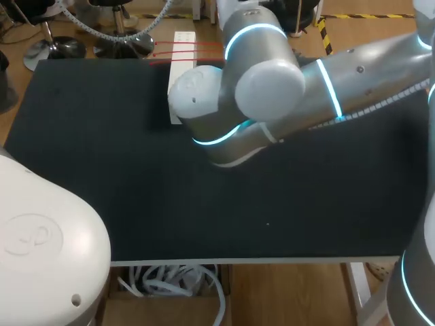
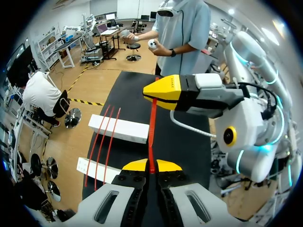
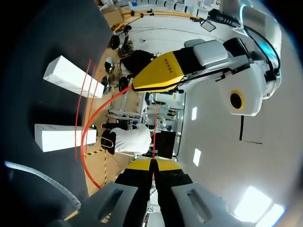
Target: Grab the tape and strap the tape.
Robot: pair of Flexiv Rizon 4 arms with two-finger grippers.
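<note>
Clamping thin red tape strip (image 2: 153, 127) slack between left gripper (image 2: 151, 166) and right gripper (image 3: 152, 165); hidden overhead behind grey arm (image 1: 272, 88).

head view looks steeply down from above and behind onto the black table (image 1: 81, 149), my right arm (image 1: 285, 88) close, hiding much. the wrist views face each other closely along the red tape (image 2: 152, 127); all three seemingly share the white blocks (image 2: 128, 131).

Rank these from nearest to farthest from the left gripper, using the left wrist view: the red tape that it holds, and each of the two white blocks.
1. Red tape: clamped between the fingers of the left gripper.
2. First white block: on the table close beside the gripper.
3. Second white block: farther ahead, on the same side.
</note>
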